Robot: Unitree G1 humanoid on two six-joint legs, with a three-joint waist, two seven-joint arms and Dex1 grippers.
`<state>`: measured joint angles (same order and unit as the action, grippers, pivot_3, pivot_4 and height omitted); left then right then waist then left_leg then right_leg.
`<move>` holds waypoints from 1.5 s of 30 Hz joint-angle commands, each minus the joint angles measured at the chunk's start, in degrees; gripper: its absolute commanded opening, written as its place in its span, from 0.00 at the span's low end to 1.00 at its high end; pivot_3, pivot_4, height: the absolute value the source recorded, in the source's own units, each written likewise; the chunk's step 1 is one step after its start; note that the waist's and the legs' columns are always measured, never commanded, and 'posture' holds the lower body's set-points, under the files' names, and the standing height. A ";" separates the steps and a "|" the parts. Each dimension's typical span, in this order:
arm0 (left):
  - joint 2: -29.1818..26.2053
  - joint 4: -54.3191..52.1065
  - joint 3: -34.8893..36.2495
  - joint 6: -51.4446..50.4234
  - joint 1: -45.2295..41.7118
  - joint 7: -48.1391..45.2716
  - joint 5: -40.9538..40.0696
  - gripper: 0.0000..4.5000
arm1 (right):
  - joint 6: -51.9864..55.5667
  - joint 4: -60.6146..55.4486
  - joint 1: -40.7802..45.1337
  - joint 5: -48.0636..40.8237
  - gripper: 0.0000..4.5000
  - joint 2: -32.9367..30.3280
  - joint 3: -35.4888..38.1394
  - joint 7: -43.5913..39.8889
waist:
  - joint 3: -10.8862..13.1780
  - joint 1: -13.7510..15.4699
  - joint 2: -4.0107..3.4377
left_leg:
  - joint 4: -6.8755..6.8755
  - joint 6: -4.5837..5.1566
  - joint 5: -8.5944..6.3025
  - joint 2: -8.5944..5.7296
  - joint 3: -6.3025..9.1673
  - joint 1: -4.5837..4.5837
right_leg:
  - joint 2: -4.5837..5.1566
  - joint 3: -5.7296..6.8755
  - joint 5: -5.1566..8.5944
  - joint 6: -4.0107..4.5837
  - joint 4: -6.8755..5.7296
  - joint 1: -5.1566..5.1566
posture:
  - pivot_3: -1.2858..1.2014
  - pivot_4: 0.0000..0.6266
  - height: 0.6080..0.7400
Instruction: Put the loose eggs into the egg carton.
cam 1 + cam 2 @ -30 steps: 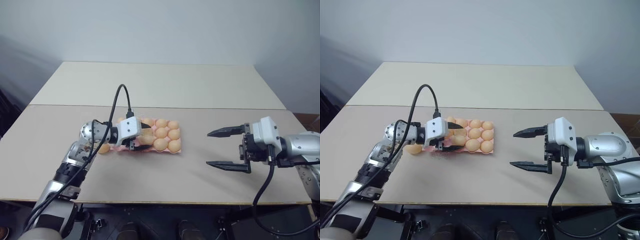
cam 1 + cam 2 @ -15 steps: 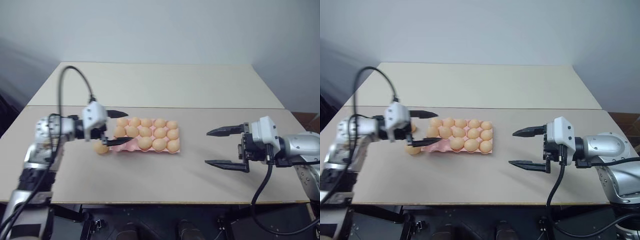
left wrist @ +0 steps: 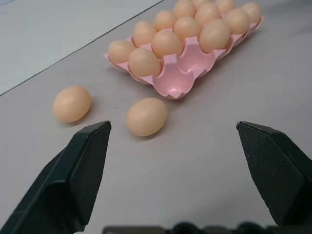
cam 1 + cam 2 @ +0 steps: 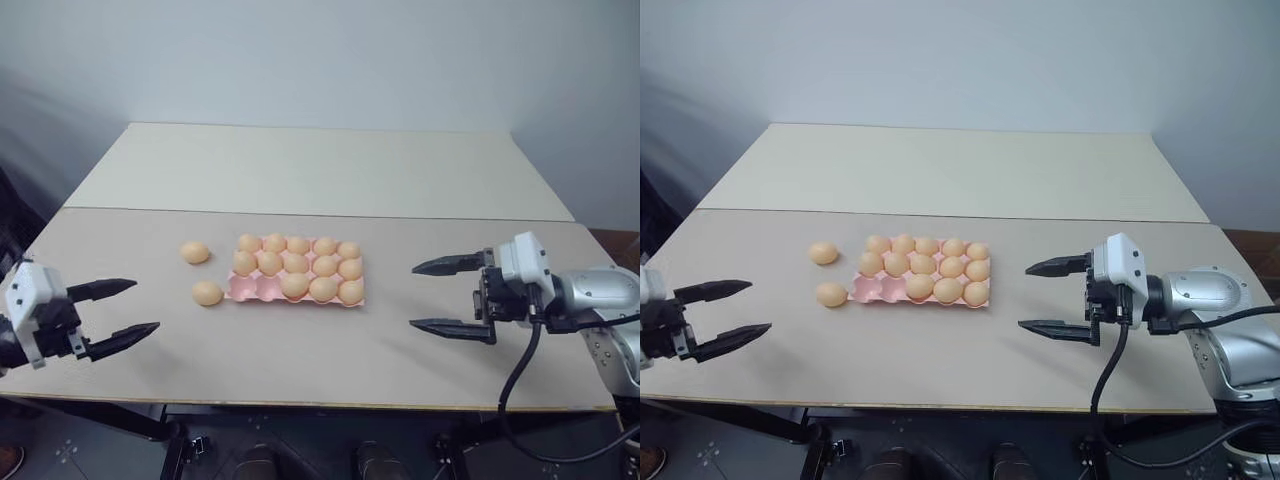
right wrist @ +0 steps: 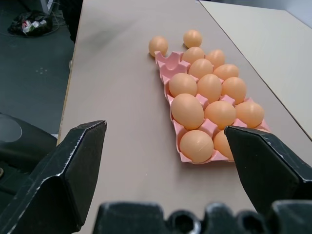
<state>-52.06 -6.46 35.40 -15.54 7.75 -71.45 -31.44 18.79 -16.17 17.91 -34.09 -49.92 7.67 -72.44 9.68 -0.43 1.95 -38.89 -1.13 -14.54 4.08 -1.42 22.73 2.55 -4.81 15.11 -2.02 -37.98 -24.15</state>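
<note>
Surface: pale beige table [image 4: 330,170] under a plain wall — two tops butted together, with a seam running behind the carton.
Egg carton: pink moulded tray [image 4: 262,291] near the middle of the table; most cups are filled, and two cups in the front row at its left end look empty.
Loose eggs: two, both on the table just off the carton's left end — one [image 4: 207,293] beside the front-left corner, one [image 4: 195,252] behind it, level with the back row.
Left gripper: [image 4: 112,315] held off the carton's left, well apart from it and above the table's front-left edge; fingers spread wide, nothing between them, tips aimed toward the carton.
Right gripper: [image 4: 450,296] hovering to the carton's right, clear of it; fingers likewise wide apart and empty, pointing at the carton.
Risk — rolling: an egg touched off-centre by one finger would likely roll away from the carton, perhaps toward the table's front edge.
Risk — knock: approaching the nearer egg low could bump the carton's corner and shift the tray, or jostle seated eggs.
Risk — grip: smooth oval shells may squirt out from between narrow fingers closing off-axis.
</note>
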 commanded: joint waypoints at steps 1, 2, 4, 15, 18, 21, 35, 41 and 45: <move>1.09 -4.43 1.93 -1.35 1.30 2.65 -1.85 1.00 | -1.04 -0.42 0.86 -0.96 1.00 0.20 1.28 -0.22 | 0.00 -0.07 0.00 | 0.00 0.00 0.00 0.00 0.00 0.00 | 0.00 0.00 0.00 0.00 0.00 0.00 | 0.52 0.24 1.00; 1.28 -4.90 2.03 -1.55 1.64 2.93 -1.99 1.00 | -1.04 -0.48 0.80 -0.96 1.00 0.20 1.33 -0.25 | 0.00 -0.20 0.00 | 0.01 0.00 0.00 0.00 0.00 0.00 | -0.01 0.00 0.00 0.00 0.00 -0.01 | 0.52 0.24 1.00; 1.51 -5.72 2.10 -1.88 2.24 3.39 -2.19 1.00 | -1.07 -0.66 0.50 -1.06 1.00 0.10 1.59 -0.34 | 0.00 -0.29 0.00 | 0.04 0.00 0.00 0.00 0.00 0.00 | -0.01 -0.02 0.00 0.00 0.01 -0.03 | 0.52 0.24 1.00; 4.77 0.92 -11.31 1.57 -10.28 14.72 7.57 1.00 | -1.22 -1.72 -0.09 -0.96 1.00 0.11 1.77 0.06 | 0.00 -0.01 0.00 | 0.04 0.00 0.00 -0.04 0.00 -0.04 | 0.00 -0.03 0.00 0.00 0.02 0.03 | 0.52 0.24 1.00; 7.00 4.88 -15.84 1.68 -15.27 18.46 10.72 1.00 | -1.33 -2.18 -0.12 -0.80 1.00 0.19 1.67 0.32 | -0.01 -0.16 0.01 | 0.03 0.00 0.00 -0.05 0.01 0.01 | -0.02 -0.03 -0.01 0.00 0.02 -0.01 | 0.52 0.24 1.00; 8.96 8.74 -18.94 2.56 -18.81 21.17 13.37 1.00 | -1.23 -2.95 -0.41 -0.86 1.00 0.11 1.87 0.66 | -0.01 -0.35 0.01 | 0.03 0.00 0.00 -0.05 0.02 0.01 | -0.02 -0.04 -0.01 0.00 0.01 -0.02 | 0.52 0.24 1.00; 12.00 16.19 -24.04 1.91 -22.89 23.99 15.61 0.96 | -1.35 -5.36 -2.49 -1.00 1.00 -0.40 3.41 1.74 | -0.01 -0.32 0.01 | 0.02 0.00 0.00 -0.06 0.02 0.01 | -0.02 -0.07 -0.01 0.00 0.00 -0.01 | 0.52 0.24 1.00; 11.88 16.02 -24.52 -0.07 -22.67 23.84 15.34 0.57 | -1.63 -5.20 -2.21 -0.62 1.00 -0.11 3.22 1.87 | -0.01 -0.34 0.01 | 0.02 0.00 0.00 -0.06 0.02 0.00 | -0.03 -0.07 -0.01 0.00 -0.01 -0.01 | 0.52 0.24 1.00; 11.44 15.88 -23.92 0.12 -22.57 23.81 15.10 0.44 | -1.79 -5.06 -1.98 -0.43 1.00 0.06 2.99 1.98 | -0.01 -0.34 0.01 | 0.02 0.00 0.00 -0.06 0.02 -0.01 | -0.02 -0.07 -0.01 0.00 -0.01 0.00 | 0.52 0.24 1.00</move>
<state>-39.87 10.05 10.30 -15.36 -14.59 -47.74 -15.87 18.49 -19.87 15.19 -34.01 -49.76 9.32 -70.68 9.68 -0.76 1.96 -38.87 -1.12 -14.54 4.02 -1.40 22.72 2.52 -4.88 15.09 -2.02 -38.00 -24.15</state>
